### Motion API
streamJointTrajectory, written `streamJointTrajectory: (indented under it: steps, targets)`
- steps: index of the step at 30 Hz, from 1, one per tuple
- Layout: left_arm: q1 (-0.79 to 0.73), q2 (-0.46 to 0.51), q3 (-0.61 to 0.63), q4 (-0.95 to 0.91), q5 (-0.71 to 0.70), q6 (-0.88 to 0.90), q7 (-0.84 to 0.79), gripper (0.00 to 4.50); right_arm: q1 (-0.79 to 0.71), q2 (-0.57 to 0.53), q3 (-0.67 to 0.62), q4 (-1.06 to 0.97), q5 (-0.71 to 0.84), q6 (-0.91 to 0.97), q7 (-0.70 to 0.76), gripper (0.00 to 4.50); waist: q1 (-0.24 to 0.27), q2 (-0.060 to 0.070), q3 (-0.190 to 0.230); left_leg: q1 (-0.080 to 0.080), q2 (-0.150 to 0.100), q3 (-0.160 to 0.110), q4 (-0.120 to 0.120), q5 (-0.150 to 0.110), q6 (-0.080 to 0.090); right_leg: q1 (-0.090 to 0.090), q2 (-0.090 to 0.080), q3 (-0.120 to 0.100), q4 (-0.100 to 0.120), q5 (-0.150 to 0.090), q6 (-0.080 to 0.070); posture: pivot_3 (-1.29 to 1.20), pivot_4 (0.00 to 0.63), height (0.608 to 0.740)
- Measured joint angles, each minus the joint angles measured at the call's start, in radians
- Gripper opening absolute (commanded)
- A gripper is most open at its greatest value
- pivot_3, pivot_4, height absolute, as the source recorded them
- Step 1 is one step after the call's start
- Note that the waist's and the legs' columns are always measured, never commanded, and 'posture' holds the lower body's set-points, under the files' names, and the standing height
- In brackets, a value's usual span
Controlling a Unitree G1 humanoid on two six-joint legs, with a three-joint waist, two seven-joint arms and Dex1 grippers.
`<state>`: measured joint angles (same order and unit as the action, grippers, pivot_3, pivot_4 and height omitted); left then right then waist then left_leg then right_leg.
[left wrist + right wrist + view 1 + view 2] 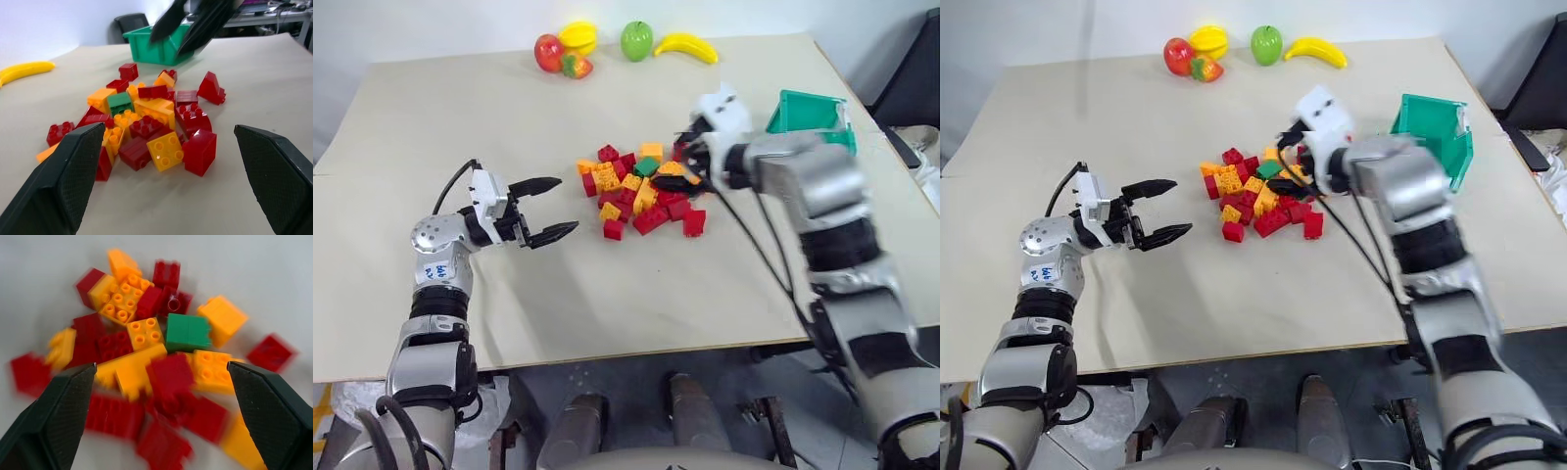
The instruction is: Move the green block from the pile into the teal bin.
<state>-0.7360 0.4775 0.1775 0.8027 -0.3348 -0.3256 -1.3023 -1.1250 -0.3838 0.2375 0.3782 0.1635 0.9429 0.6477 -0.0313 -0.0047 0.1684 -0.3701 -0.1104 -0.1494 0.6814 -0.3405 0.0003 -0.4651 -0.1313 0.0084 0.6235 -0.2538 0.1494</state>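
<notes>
Nearest the camera runs the front edge of the worktop (pixel 607 333), a pale board that carries everything else. Taking the pile (pixel 641 191) as the landmark: it sits near the middle of the worktop, a loose heap of red, orange and yellow studded bricks. Beyond the pile and to its right, well apart from it, stands the teal bin (pixel 808 116), partly hidden by the right arm. On the pile's left, apart from it, the left gripper (pixel 548 211) hovers with its jaws spread wide and nothing between them, pointing toward the heap. Over the pile's right side hangs the right gripper (pixel 191 23), angled down at the bricks, its fingers (pixel 54 421) standing wide apart and holding nothing. Far behind the pile lie toy fruits (pixel 607 44). On the pile's upper part, among orange and red bricks, rests the green block (pixel 188 332).
</notes>
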Motion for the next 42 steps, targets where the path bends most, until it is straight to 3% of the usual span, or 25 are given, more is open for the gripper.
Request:
streamJointTrajectory:
  steps: [8,14,17,28,30,35,37,42]
  targets:
    - [0.006,-0.009,0.000,-0.009,0.000,0.000,0.000,4.50,-0.218,0.157,-0.055,0.575,-0.071,-0.287,-0.124,4.47,-0.011,0.000,0.000,-0.001,-0.001,-0.003,-0.002,-0.001,0.001,0.000,0.000,-0.003,-0.002,0.000,0.000,0.00,0.150,0.740]
    - [0.024,-0.024,0.000,-0.029,-0.001,0.003,0.002,4.50,-0.278,0.235,-0.115,0.809,-0.093,-0.413,-0.159,4.47,-0.033,0.001,0.000,0.000,0.000,-0.002,-0.001,-0.001,0.001,0.000,0.000,-0.002,-0.001,0.000,0.000,0.00,0.150,0.740]
    - [0.025,-0.026,0.000,-0.043,-0.001,0.005,0.008,4.50,-0.289,0.245,-0.135,0.851,-0.108,-0.447,-0.159,3.98,-0.037,0.001,0.000,0.000,0.000,-0.002,-0.001,-0.001,0.000,0.000,0.000,-0.002,0.000,0.000,0.000,0.00,0.150,0.740]
    - [0.026,-0.028,0.000,-0.043,0.000,0.005,0.026,4.50,-0.303,0.258,-0.183,0.894,-0.148,-0.501,-0.151,0.48,-0.057,0.001,0.000,0.001,0.000,-0.002,0.000,-0.001,0.000,0.000,0.000,-0.001,0.001,0.000,0.000,0.00,0.150,0.740]
    - [0.026,-0.031,0.000,-0.044,-0.001,0.005,0.028,4.50,-0.310,0.256,-0.183,0.894,-0.155,-0.504,-0.137,0.05,-0.058,0.001,0.000,0.001,0.001,-0.002,0.000,-0.001,0.000,0.000,0.000,-0.001,0.002,0.000,0.000,0.00,0.150,0.740]
    - [0.030,-0.032,0.000,-0.048,0.000,0.007,0.033,4.50,-0.281,0.252,-0.140,0.889,-0.206,-0.626,-0.034,0.22,-0.056,0.001,0.000,0.000,0.000,-0.002,0.000,-0.001,0.000,0.000,0.000,-0.001,0.002,0.000,0.000,0.00,0.150,0.740]
    - [0.038,-0.032,0.000,-0.051,-0.001,0.008,0.035,4.50,-0.276,0.245,-0.136,0.889,-0.219,-0.642,-0.020,0.67,-0.055,0.001,0.000,0.000,0.000,-0.002,0.000,-0.001,0.000,0.000,0.000,-0.001,0.002,0.000,0.000,0.00,0.150,0.740]
    - [0.043,-0.033,0.000,-0.066,-0.001,0.015,0.042,4.50,-0.276,0.232,-0.137,0.885,-0.224,-0.645,0.020,2.32,-0.056,0.001,0.000,0.000,0.000,-0.002,0.000,-0.001,0.000,0.000,0.000,-0.001,0.002,0.000,0.000,0.00,0.150,0.740]
